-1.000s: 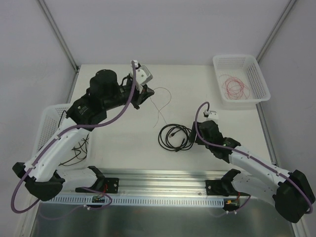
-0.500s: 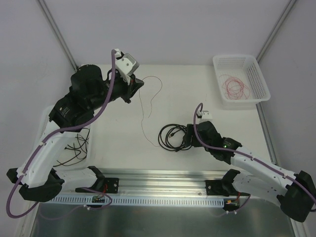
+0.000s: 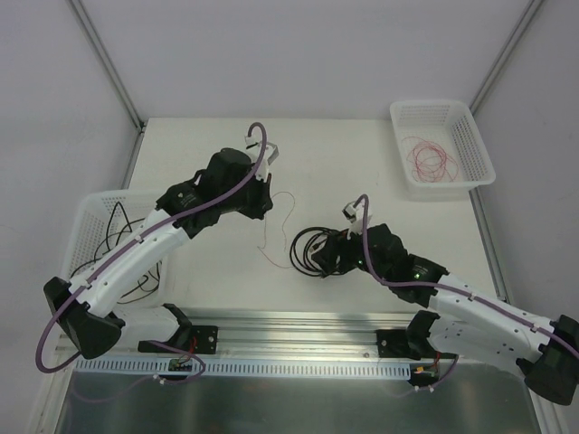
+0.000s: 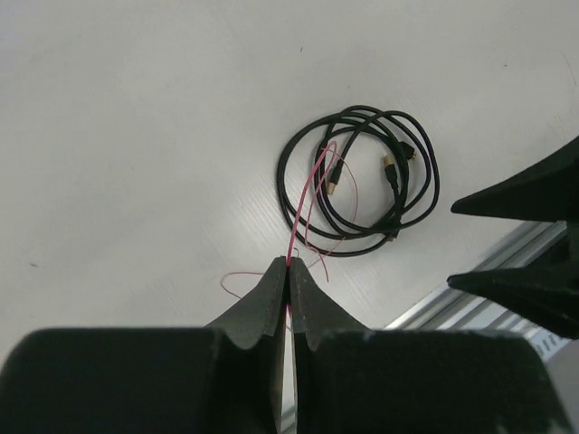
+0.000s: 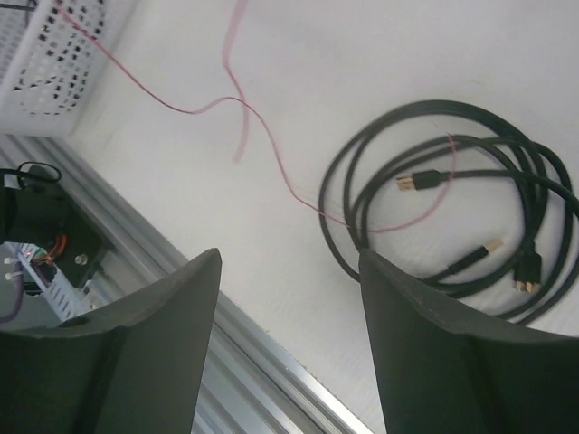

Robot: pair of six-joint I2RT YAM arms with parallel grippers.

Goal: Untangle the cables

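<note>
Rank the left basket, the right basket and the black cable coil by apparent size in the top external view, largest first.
1. The left basket and the right basket look alike. The left arm hides part of the left one, so I will not rank them against each other.
2. The black cable coil is clearly the smallest.

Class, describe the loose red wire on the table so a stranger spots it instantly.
On the white tabletop lies a coil of black cables with gold plugs. A fine red wire runs from it to the left tool, which pinches it. Unlike the red coil in the far-right white plastic basket, it trails loose.
</note>
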